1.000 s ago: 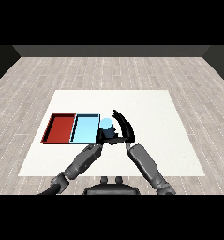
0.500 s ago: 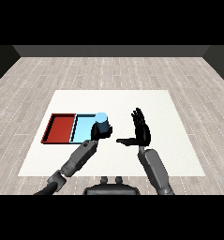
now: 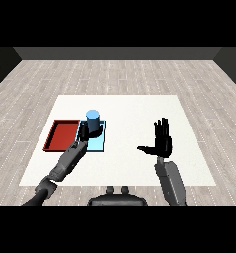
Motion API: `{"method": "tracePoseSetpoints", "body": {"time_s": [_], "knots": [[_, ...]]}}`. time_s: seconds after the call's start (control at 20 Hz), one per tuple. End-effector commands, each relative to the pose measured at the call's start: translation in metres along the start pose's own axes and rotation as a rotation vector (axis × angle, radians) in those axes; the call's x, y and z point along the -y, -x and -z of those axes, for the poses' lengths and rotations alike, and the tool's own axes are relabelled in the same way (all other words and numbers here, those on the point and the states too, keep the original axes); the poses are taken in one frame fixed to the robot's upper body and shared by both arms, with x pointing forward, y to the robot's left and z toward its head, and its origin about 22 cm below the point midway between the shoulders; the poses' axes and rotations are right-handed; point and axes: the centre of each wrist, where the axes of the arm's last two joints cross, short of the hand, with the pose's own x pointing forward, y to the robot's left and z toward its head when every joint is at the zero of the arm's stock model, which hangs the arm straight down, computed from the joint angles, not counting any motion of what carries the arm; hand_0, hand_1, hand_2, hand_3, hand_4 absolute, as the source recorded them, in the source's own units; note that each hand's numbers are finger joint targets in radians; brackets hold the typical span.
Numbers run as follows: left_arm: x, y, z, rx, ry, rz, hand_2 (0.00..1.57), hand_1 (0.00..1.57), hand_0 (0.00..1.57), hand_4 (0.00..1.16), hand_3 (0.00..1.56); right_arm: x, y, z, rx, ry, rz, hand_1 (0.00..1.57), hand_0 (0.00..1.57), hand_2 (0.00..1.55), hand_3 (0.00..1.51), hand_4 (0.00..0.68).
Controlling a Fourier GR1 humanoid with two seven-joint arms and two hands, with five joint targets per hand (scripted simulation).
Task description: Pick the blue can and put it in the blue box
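Blue can (image 3: 93, 120) is upright over the light blue tray (image 3: 100, 143), toward the tray's far end, and the left hand (image 3: 85, 131) is curled round its lower part, fingers wrapping the can's near side; whether the can's base touches the tray floor, I cannot tell. Just beside the light blue tray, on its left, lies the red tray (image 3: 61, 135), the two touching along their long edges on the white table (image 3: 134, 106). Nothing stands between the can and the tray beneath it. The left forearm reaches up from the lower left corner. Well right of the light blue tray, the right hand (image 3: 163, 143) stands raised, fingers straight and pointing up, thumb stuck out toward the trays, holding nothing.
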Motion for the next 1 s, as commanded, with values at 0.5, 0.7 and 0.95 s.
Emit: {"method": "tracePoseSetpoints", "body": {"time_s": [0.5, 0.7, 0.95], "knots": [[-0.049, 0.040, 0.021, -0.500, -0.107, 0.485, 0.83, 0.89, 0.89, 0.92, 0.84, 0.018, 0.013, -0.011, -0.031, 0.065, 0.036, 0.00, 0.00, 0.00, 0.00, 0.000], [-0.020, 0.072, -0.013, -0.688, -0.090, 0.555, 0.59, 0.65, 0.65, 0.92, 0.24, 0.026, 0.010, 0.010, -0.029, 0.071, 0.049, 0.00, 0.00, 0.00, 0.00, 0.000], [-0.028, 0.071, -0.006, -0.781, -0.195, 0.481, 1.20, 1.38, 1.38, 0.76, 0.00, 0.038, 0.025, 0.000, -0.058, 0.079, 0.019, 0.00, 0.00, 0.00, 0.00, 0.000]]}}
